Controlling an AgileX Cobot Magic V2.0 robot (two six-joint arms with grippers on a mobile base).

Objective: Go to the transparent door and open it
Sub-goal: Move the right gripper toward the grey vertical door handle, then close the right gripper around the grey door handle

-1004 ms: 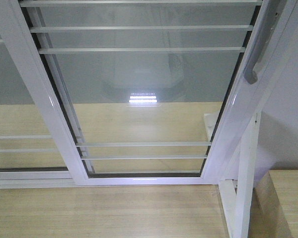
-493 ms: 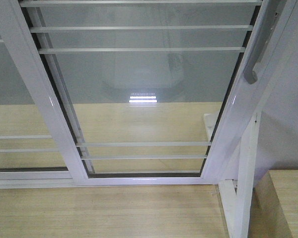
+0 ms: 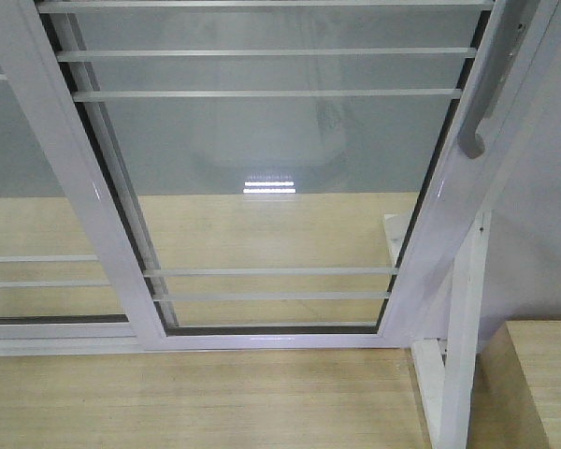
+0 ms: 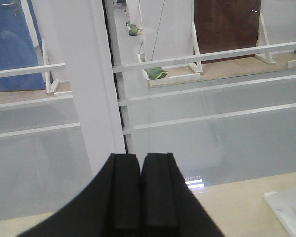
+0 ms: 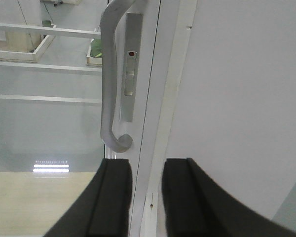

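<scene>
Door location: you are facing the transparent door [image 3: 280, 168], which is filling the front view; its handle side is running up toward 1 o'clock.
Handling: judge it heavy, stiff and fragile, with a glossy frame that is likely slippery; it is probably sliding sideways on a track.
Hold point: you are aiming for the pull handle [image 5: 107, 74] beside the lock plate [image 5: 129, 69], not the glass or the thin bars [image 3: 262, 271].
Right hand [image 5: 147, 168]: fingers are standing apart and empty, with the handle at 11 o'clock.
Left hand [image 4: 140, 163]: fingers are pressing together and holding nothing.
</scene>
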